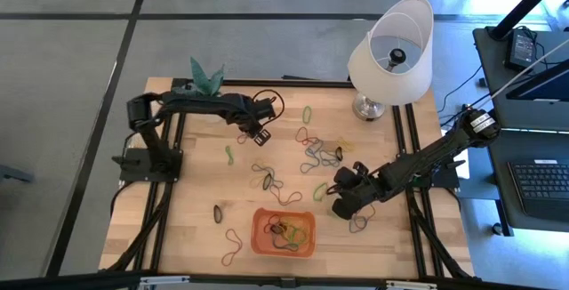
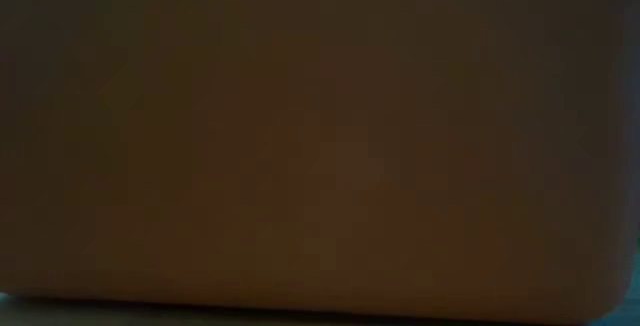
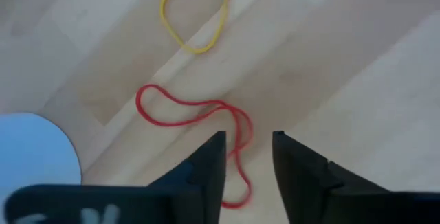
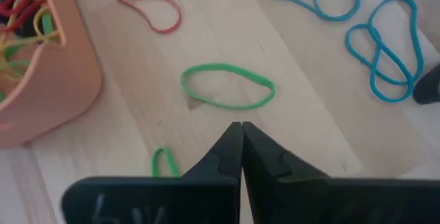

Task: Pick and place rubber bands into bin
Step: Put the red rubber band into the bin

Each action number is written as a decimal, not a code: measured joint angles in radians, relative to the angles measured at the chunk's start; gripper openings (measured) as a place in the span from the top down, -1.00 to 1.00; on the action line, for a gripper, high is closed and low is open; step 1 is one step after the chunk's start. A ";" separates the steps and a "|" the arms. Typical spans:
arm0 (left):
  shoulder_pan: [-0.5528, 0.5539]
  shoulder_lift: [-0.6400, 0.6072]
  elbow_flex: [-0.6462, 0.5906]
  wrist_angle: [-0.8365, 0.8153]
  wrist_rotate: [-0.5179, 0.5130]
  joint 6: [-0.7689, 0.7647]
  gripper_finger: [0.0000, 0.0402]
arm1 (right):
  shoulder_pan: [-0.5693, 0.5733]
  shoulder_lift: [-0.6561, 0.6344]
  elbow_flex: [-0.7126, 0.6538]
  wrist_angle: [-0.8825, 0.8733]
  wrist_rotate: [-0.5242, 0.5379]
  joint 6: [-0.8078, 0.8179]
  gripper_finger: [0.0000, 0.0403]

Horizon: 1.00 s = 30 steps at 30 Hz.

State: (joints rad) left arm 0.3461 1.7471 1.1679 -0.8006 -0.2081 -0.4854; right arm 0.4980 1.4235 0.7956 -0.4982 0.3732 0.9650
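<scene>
Rubber bands (image 1: 311,157) in several colours lie scattered flat on the wooden table. The orange bin (image 1: 283,232) stands near the table's near edge and holds a few bands. My left gripper (image 1: 260,134) (image 3: 247,141) is open over the far-left part of the table; its fingers stand on either side of a red band (image 3: 196,114) lying on the wood, and a yellow band (image 3: 199,18) lies beyond. My right gripper (image 1: 338,203) (image 4: 237,126) is shut, just right of the bin (image 4: 41,80), with its tips behind a green band (image 4: 227,86). The low view shows only a dark brownish surface.
A lamp with a white shade (image 1: 391,50) stands at the table's far right corner, and a green folded-paper plant (image 1: 207,75) at the far left. Blue bands (image 4: 385,52) and a red one (image 4: 148,7) lie ahead of the right gripper. A keyboard (image 1: 538,179) sits beyond the right edge.
</scene>
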 joint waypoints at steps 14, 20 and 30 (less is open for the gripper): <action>0.046 0.189 0.007 0.028 0.045 0.039 0.34 | 0.000 0.000 0.000 0.030 0.027 0.160 0.95; 0.043 0.191 0.005 0.033 0.072 0.038 0.81 | 0.000 0.000 0.000 0.044 0.113 0.157 0.95; 0.007 0.108 -0.013 -0.078 0.152 0.019 0.99 | 0.002 0.000 0.000 0.016 0.134 0.125 0.95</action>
State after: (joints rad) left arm 0.3526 1.8547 1.1554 -0.8783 -0.0562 -0.4668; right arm 0.5003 1.4239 0.7956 -0.4823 0.5075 1.0895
